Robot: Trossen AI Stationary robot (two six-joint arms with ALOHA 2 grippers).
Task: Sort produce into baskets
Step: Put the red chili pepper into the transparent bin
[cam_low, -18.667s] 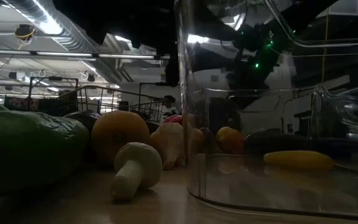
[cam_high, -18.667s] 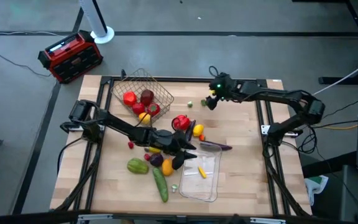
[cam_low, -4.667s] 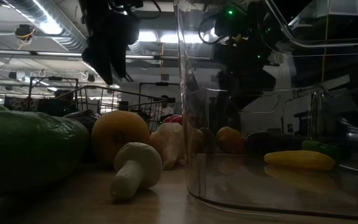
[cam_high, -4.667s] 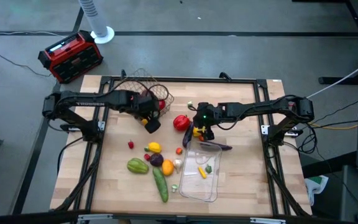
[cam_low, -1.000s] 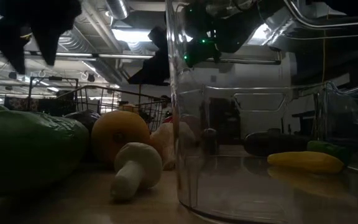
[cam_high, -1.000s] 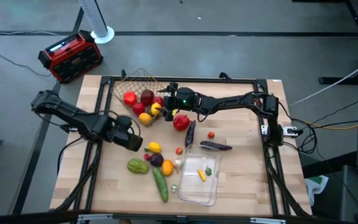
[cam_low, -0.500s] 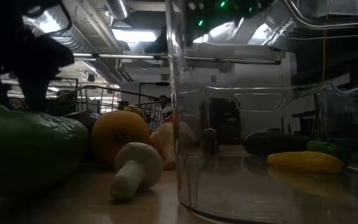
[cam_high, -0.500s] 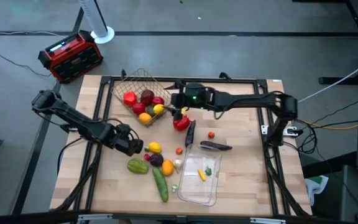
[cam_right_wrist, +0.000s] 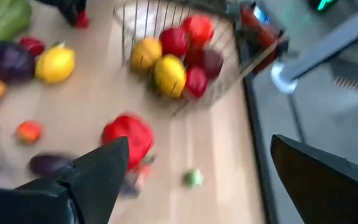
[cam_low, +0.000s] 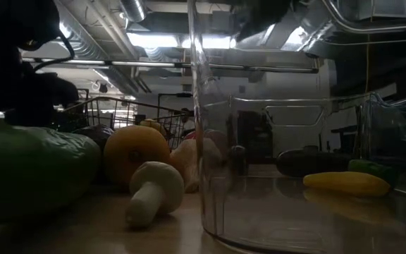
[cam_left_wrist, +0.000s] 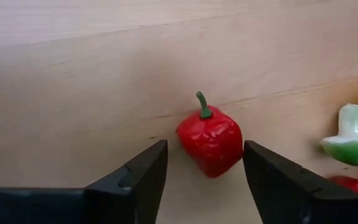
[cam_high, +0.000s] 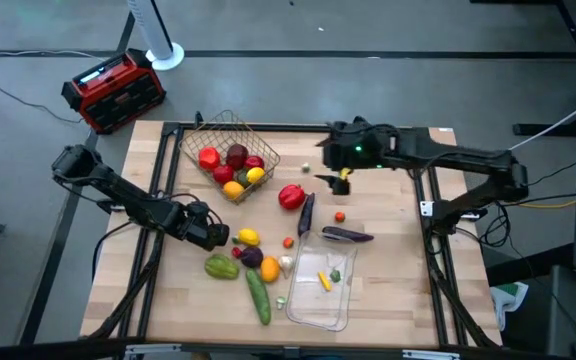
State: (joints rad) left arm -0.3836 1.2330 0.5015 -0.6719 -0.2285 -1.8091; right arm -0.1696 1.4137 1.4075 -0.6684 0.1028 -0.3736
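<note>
A small red fruit (cam_left_wrist: 211, 140) with a green stem lies on the bare wood near the table's left side. My left gripper (cam_left_wrist: 204, 147) points down over it and is open, one finger on either side of the fruit and close to it. In the high view that gripper (cam_high: 208, 235) hides the fruit. My right gripper (cam_high: 332, 170) hangs open and holds nothing, high over the far middle of the table. The wire basket (cam_high: 196, 146) at the far left holds red and yellow fruits. The clear tray (cam_high: 340, 310) at the near middle holds a yellow and a green piece.
Loose produce lies between basket and tray: a red pepper (cam_high: 290, 196), two eggplants (cam_high: 306, 213) (cam_high: 346, 235), a lemon (cam_high: 248, 237), a green squash (cam_high: 222, 267), a cucumber (cam_high: 258, 296), an orange (cam_high: 269, 268) and a mushroom (cam_high: 286, 264). A red-and-black box (cam_high: 113, 90) stands off the table's far left.
My left gripper has come down onto the spot of the small red fruit. My right gripper has drawn back from the wire basket toward the table's right edge and has risen, staying open.
</note>
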